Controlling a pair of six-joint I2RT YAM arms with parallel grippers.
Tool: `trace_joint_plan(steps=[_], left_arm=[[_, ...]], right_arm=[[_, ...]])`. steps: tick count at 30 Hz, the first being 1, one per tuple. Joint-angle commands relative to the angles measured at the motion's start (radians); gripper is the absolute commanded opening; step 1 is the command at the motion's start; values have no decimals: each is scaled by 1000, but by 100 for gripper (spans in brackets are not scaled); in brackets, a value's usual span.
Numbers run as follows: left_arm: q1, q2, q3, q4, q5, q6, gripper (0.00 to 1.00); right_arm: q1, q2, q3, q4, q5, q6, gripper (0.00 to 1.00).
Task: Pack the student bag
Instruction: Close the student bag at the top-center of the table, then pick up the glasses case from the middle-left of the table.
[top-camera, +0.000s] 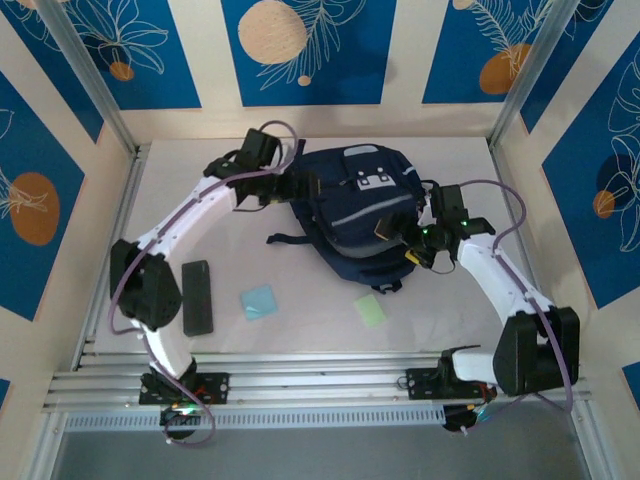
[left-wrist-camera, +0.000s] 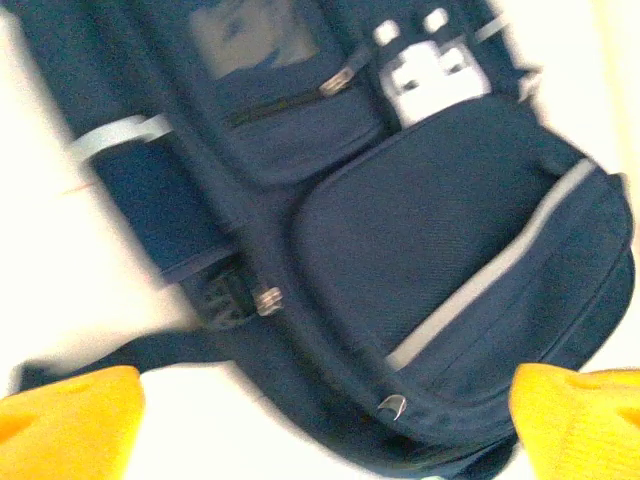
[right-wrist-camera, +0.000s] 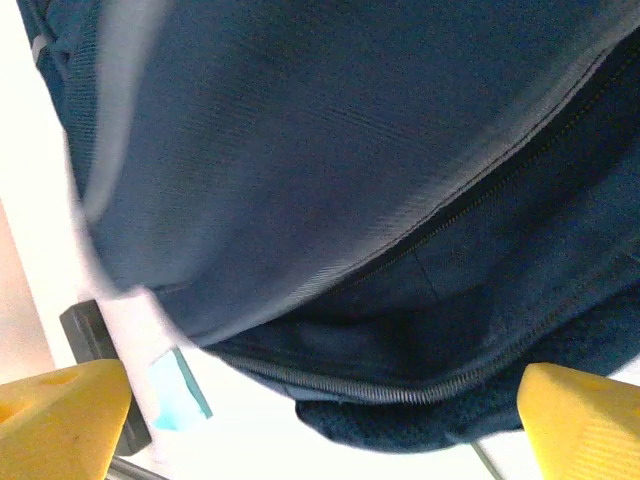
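Note:
The student bag (top-camera: 352, 208), dark navy with light-grey stripes and a pale front patch, lies at the middle back of the table. My left gripper (top-camera: 296, 188) is at the bag's left side. In the left wrist view it (left-wrist-camera: 325, 430) stands open, its yellow fingertips (left-wrist-camera: 70, 420) wide apart over the bag's front pocket (left-wrist-camera: 440, 230), gripping nothing. My right gripper (top-camera: 408, 238) is at the bag's right near side. In the right wrist view it (right-wrist-camera: 325, 425) is open too, facing the bag's unzipped mouth (right-wrist-camera: 400, 335), with its fingertips (right-wrist-camera: 585, 425) clear of the fabric.
A black rectangular case (top-camera: 197, 297) lies at the near left. A light blue pad (top-camera: 259, 301) and a pale green pad (top-camera: 369, 310) lie in front of the bag. A bag strap (top-camera: 290, 239) trails left. Frame posts and patterned walls close in the table.

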Motion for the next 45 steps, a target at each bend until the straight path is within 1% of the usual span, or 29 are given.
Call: trace_joint_plan(steps=[1, 4, 8, 12, 14, 17, 21, 25, 31, 34, 40, 42, 44, 45], left_arm=[[64, -106, -140, -96, -167, 56, 100], [128, -189, -274, -110, -235, 58, 100], [223, -275, -429, -105, -257, 61, 100], [304, -312, -537, -129, -302, 45, 100], [346, -322, -592, -122, -300, 37, 100], [392, -315, -650, -98, -268, 35, 100], [418, -277, -682, -83, -263, 59, 100], [446, -229, -702, -66, -247, 93, 100], [487, -183, -714, -65, -257, 137, 100], [496, -179, -718, -61, -264, 162, 100], [499, -135, -721, -58, -232, 187, 99], [499, -123, -723, -57, -238, 193, 96], [499, -116, -721, -56, -241, 195, 86], [498, -115, -719, -51, -238, 197, 79]], right_arm=[[18, -32, 23, -90, 30, -49, 99], [45, -39, 52, -95, 40, -52, 99], [70, -34, 69, -64, 49, -52, 99], [92, -13, 78, -33, 63, -39, 99], [116, -5, 72, -13, 95, -19, 99], [148, -1, 52, 25, 114, 15, 99], [176, 0, 39, 47, 147, 38, 99], [179, -8, 41, 40, 172, 41, 100], [179, -30, 41, 29, 202, 38, 100], [179, -29, 36, 33, 203, 41, 100], [180, -20, 36, 40, 200, 48, 100], [182, -23, 38, 38, 206, 48, 100], [180, -28, 38, 34, 213, 46, 100], [180, -32, 38, 32, 216, 46, 100]])
